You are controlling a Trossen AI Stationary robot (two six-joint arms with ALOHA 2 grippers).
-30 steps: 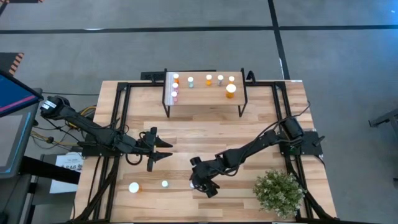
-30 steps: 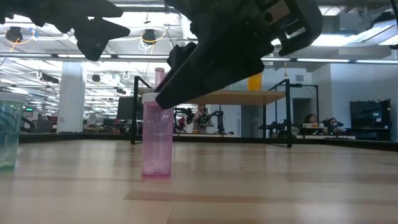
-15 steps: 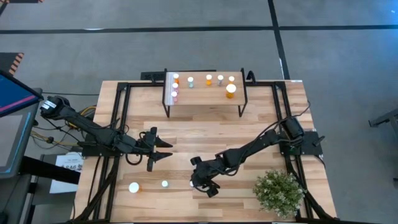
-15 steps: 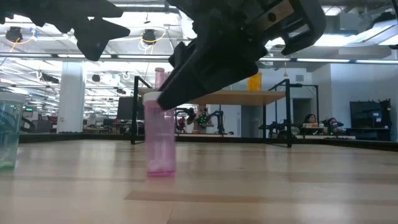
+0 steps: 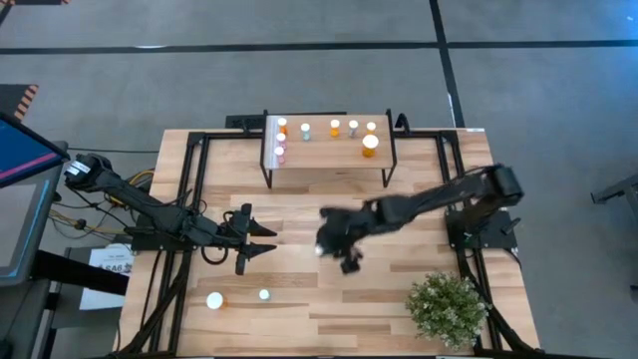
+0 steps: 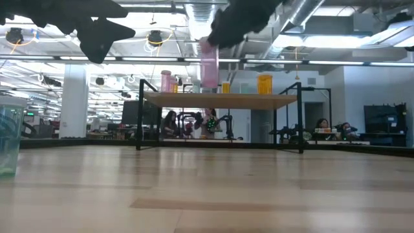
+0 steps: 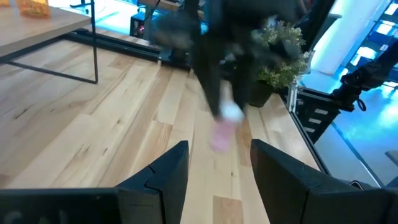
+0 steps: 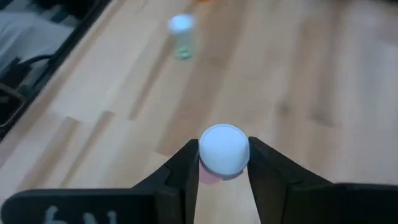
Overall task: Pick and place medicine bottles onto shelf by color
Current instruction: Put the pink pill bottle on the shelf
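The pink bottle (image 8: 222, 152) is up in the air above the surface, pinched tight in the right gripper (image 5: 334, 244), so the next job is carrying it to the shelf (image 5: 324, 150) beside the other pink ones, while the left gripper (image 5: 261, 239) waits open.

Table (image 5: 419, 179) pale wood, matt; pink bottle (image 6: 209, 65) translucent plastic; shelf (image 6: 220, 100) wood.

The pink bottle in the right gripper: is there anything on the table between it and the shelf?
No. In the high view the right gripper holds the pink bottle over bare tabletop, and nothing stands between it and the shelf.
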